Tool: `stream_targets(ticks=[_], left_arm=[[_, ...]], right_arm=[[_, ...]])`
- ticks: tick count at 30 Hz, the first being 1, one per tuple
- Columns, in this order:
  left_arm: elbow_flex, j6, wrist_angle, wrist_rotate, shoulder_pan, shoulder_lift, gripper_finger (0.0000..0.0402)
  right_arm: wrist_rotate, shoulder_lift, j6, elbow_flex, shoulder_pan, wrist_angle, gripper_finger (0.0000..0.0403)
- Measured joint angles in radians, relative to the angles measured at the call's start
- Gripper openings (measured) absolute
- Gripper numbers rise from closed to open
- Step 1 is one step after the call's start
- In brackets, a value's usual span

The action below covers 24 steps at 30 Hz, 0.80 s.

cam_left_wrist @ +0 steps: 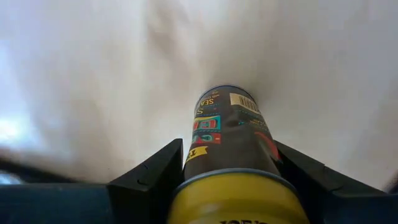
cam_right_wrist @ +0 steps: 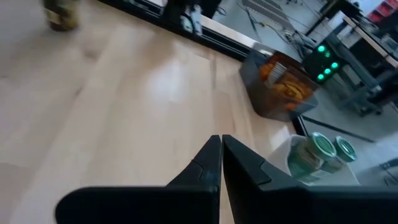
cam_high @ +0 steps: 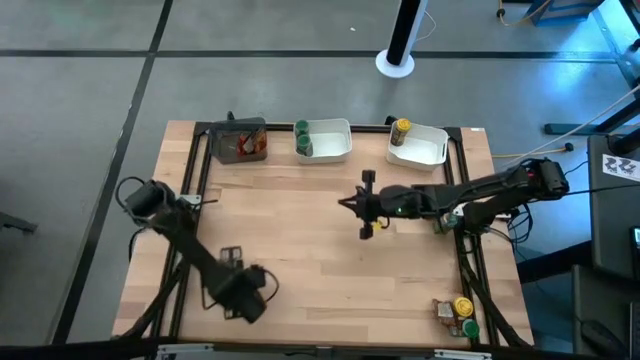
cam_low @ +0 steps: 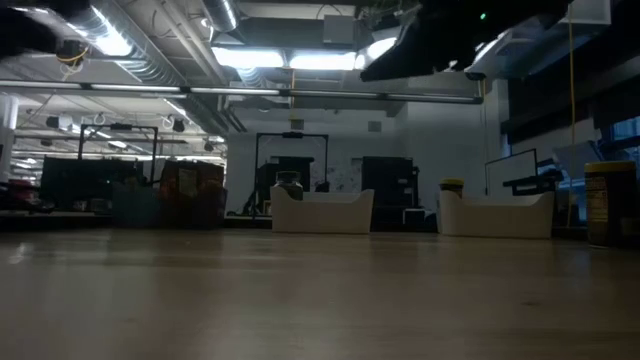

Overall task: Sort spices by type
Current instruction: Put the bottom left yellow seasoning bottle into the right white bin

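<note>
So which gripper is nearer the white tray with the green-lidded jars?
The right. The right gripper hangs over mid-table, just in front of the white tray at the far edge. The left gripper, shut on a yellow-lidded jar, is at the near-left.

Yellow-lidded jar (cam_left_wrist: 231, 162) cut off at frame edge, dark tray (cam_right_wrist: 278, 87) contents blurred

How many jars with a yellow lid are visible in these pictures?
3. One yellow-lidded jar stands in the white tray at the far right, one sits at the near right table corner, and one is between the left end effector's fingers. Others may be hidden.
</note>
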Motion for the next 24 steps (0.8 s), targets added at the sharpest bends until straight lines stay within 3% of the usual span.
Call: stream_targets(ticks=[4, 14, 24], left_arm=[[0.0, 0.159, 0.001, -0.068, 0.103, -0.022, 0.0198], [0.003, 0.457, 0.085, -0.072, 0.353, -0.032, 0.0198], [0.003, 0.625, 0.274, -0.073, 0.54, -0.032, 0.0198]], right_arm=[[0.037, -0.017, 0.009, 0.0, 0.063, -0.017, 0.0017], [0.129, -0.092, 0.115, 0.001, 0.199, -0.116, 0.0017], [0.211, -0.15, 0.242, 0.001, 0.267, -0.269, 0.0017]])
